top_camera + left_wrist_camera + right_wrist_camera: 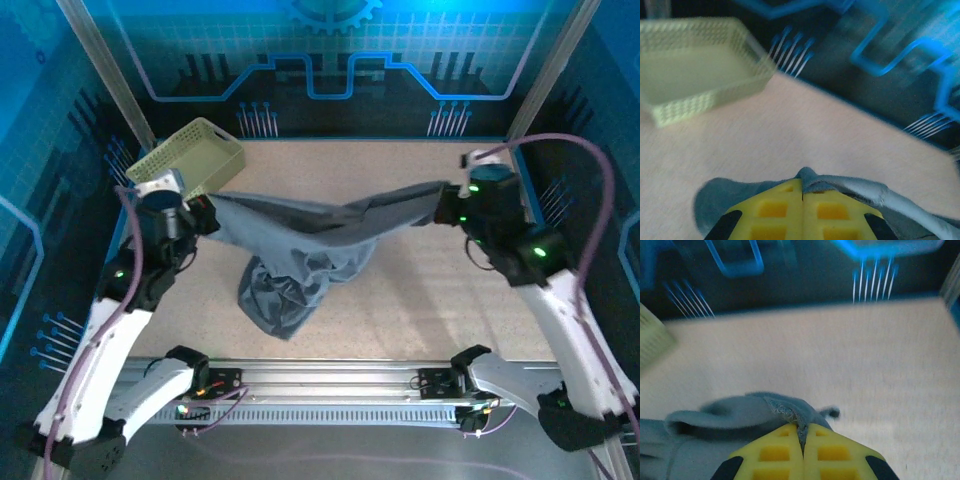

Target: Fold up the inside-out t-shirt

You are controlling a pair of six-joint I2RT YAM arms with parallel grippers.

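The inside-out t-shirt [300, 235], dark slate-grey and wrinkly, hangs stretched between both arms above the table, its lower part sagging in a bunch onto the tabletop at the middle. My left gripper [207, 213] is shut on the shirt's left end; its yellow fingers [775, 210] pinch a fold of the t-shirt [850, 187]. My right gripper [443, 205] is shut on the right end; a seam edge of the t-shirt [750, 412] is clamped between its yellow fingers [832, 452].
A pale yellow-green lattice basket [190, 155] stands at the back left of the table [420, 300], just behind the left gripper. The basket [695, 75] appears ahead of the left wrist. Blue walls enclose the table.
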